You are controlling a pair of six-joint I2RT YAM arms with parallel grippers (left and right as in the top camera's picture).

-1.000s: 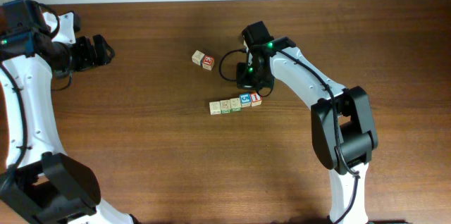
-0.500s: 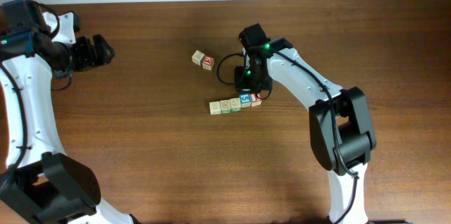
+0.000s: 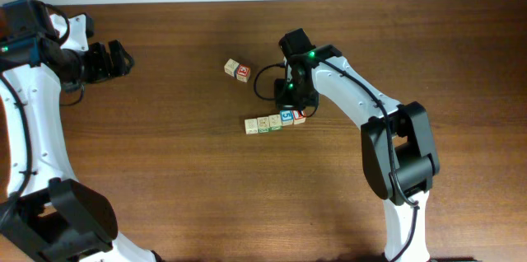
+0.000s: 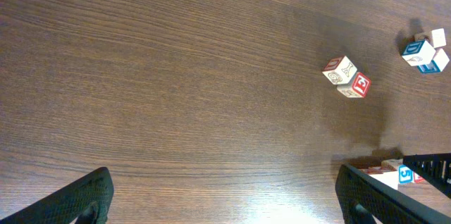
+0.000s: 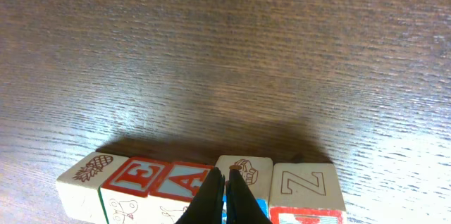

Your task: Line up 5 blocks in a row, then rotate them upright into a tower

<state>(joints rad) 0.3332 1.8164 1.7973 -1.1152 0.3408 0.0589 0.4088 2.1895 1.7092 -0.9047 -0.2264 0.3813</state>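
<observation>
The blocks (image 3: pixel 268 122) lie joined in a slightly slanted line at the table's middle, with a blue-marked cube (image 3: pixel 286 116) and a red-marked cube (image 3: pixel 299 114) at the right end. My right gripper (image 3: pixel 290 106) is shut and empty, its tips down against the far side of the line. In the right wrist view the right gripper (image 5: pixel 227 179) touches the seam between the A cube (image 5: pixel 180 179) and the pretzel cube (image 5: pixel 246 169). My left gripper (image 3: pixel 123 58) hangs open at the far left, and in its own view the left gripper (image 4: pixel 229 203) has only bare wood between its fingers.
A separate pair of cubes (image 3: pixel 237 69), one plain and one red, sits up and left of the line. The left wrist view shows a small cluster with a blue cube (image 4: pixel 425 51) further off. The table's back edge (image 3: pixel 206 2) runs along the top.
My right gripper has slid a little toward the near side of the table. The line itself has barely shifted. The left arm has not moved.
</observation>
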